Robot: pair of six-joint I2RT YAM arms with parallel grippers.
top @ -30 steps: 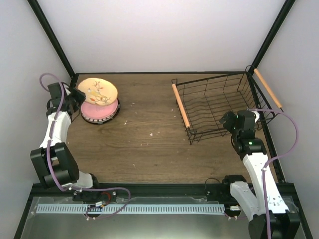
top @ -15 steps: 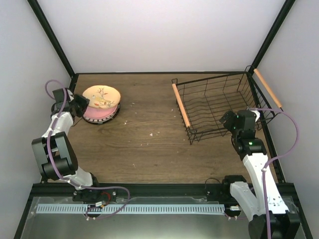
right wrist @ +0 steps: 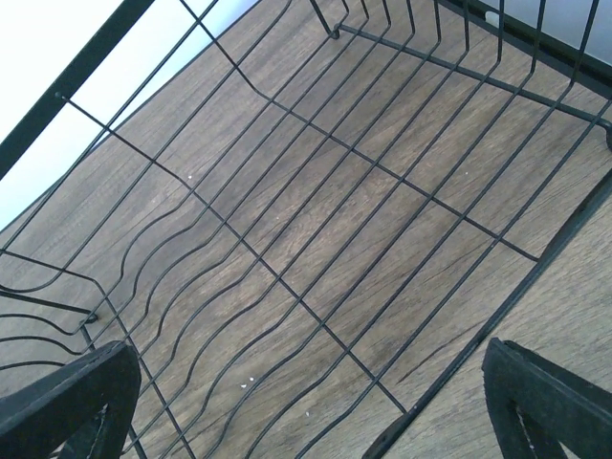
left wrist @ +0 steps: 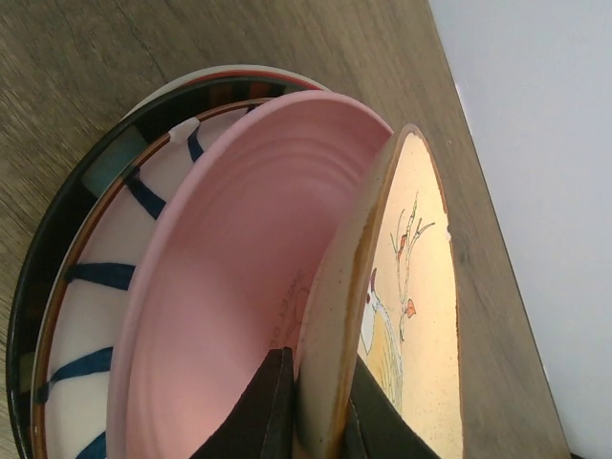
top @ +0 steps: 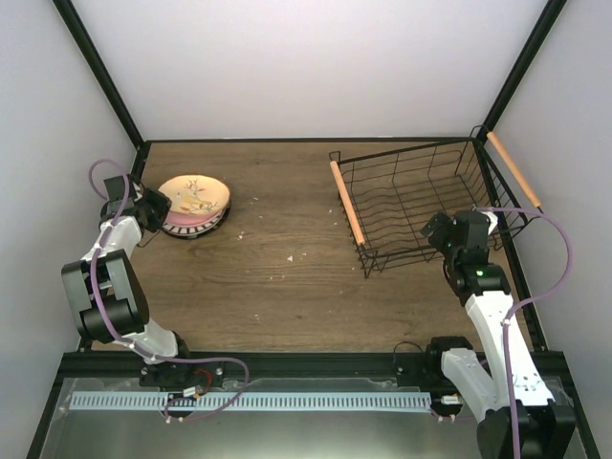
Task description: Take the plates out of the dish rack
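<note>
My left gripper [top: 153,206] is shut on the rim of the tan floral plate [top: 196,194], which leans tilted on the stack of plates at the table's far left. In the left wrist view my gripper [left wrist: 320,382] pinches the tan plate [left wrist: 411,287], just above the pink plate [left wrist: 220,296]. Below lie the white striped plate [left wrist: 91,258] and a dark-rimmed plate [left wrist: 48,249]. The black wire dish rack [top: 346,201] stands at the far right and holds no plates. My right gripper [top: 435,234] is open over the rack's near edge [right wrist: 316,316].
The rack's second wooden handle [top: 513,169] lies against the right wall frame. Small white crumbs [top: 290,256] dot the wooden table [top: 277,287] between the stack and the rack. The left wall is close behind the stack.
My left gripper has lowered the tan plate from above the stack until it rests tilted on the pink plate. The right arm has not moved.
</note>
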